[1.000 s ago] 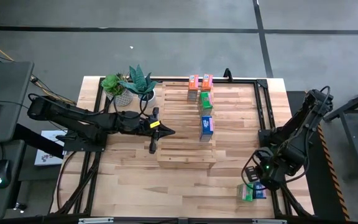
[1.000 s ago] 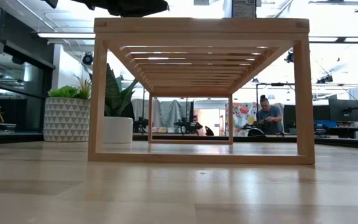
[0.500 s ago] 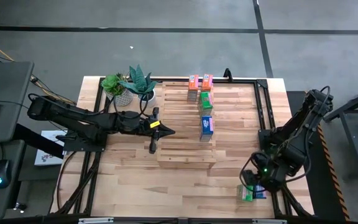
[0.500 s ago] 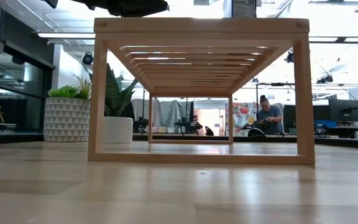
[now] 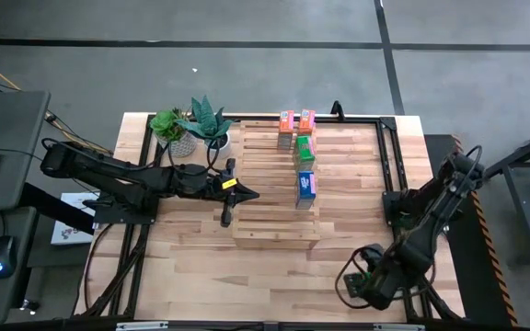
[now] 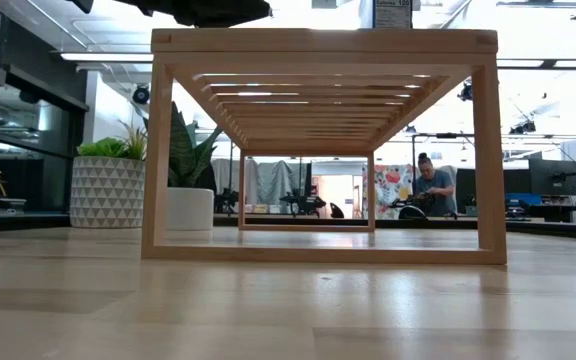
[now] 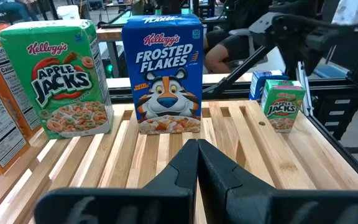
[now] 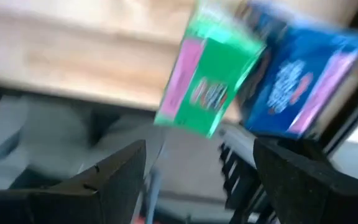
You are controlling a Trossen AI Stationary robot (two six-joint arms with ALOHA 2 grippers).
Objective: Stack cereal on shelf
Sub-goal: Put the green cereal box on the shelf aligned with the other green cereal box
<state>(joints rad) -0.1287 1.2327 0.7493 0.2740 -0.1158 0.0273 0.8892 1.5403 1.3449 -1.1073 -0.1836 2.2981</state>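
Left end effector (image 5: pixel 243 194): fingers pressed together, empty, held over the left part of the shelf (image 5: pixel 265 188) and facing the row of cereal boxes. On the shelf stand two orange boxes (image 5: pixel 296 120) at the far edge, then a green box (image 5: pixel 305 148) and a blue box (image 5: pixel 306 186) nearer. Right end effector (image 8: pixel 194 171): jaws wide, empty — at the desk (image 5: pixel 191 267) near-right corner, pointing at a green box (image 8: pixel 207 78) and a blue box (image 8: pixel 297 81) standing side by side there.
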